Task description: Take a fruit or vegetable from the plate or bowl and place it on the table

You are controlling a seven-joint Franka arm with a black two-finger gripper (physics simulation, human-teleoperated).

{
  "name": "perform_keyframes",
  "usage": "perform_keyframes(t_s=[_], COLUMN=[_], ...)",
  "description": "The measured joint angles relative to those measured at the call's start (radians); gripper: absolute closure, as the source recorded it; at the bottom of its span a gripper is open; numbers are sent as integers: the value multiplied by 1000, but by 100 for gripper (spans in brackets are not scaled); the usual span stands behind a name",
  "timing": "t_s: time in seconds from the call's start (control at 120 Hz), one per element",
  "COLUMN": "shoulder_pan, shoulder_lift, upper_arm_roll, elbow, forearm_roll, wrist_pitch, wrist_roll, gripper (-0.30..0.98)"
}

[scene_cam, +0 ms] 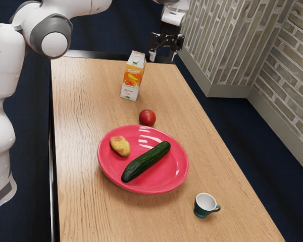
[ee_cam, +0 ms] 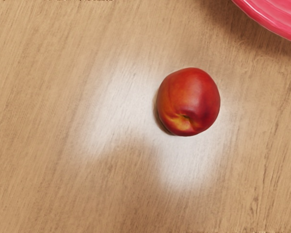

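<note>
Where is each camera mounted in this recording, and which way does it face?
Exterior view: sits at the arm's side, looking down across the table at the plate, carton and cup; the arm and the open gripper show.
Wrist view: sits on my hand, facing down at the tabletop.
Shared: the red fruit, part of the plate and the wooden tabletop.

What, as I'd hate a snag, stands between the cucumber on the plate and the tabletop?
Toward the exterior view's lower edge, only the plate's raised rim stands between the cucumber and the table. Past the rim, the cup stands toward the lower right and the red fruit toward the top.
</note>
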Motion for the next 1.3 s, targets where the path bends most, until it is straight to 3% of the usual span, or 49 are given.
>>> perform_keyframes(t_s=[0.442, 0.533, 0.617, 0.867, 1.0, 1.158, 1.3], shoulder_pan=[5, 6, 3, -223, -349, -378, -414], shoulder_lift=[-4, -70, -214, -345, -449, -551, -556], upper_arm_roll=[3, 5, 1, 3, 10, 10, 9], elbow=[2, 32, 38, 21, -199, -471, -589], forearm_roll=[-1, 0, 0, -8, -24, -39, -42], wrist_pitch=[-1, 1, -1, -96, -101, -39, 23], wrist_roll=[112, 117, 119, 121, 121, 120, 113], gripper=[0, 0, 0, 0, 0, 0, 0])
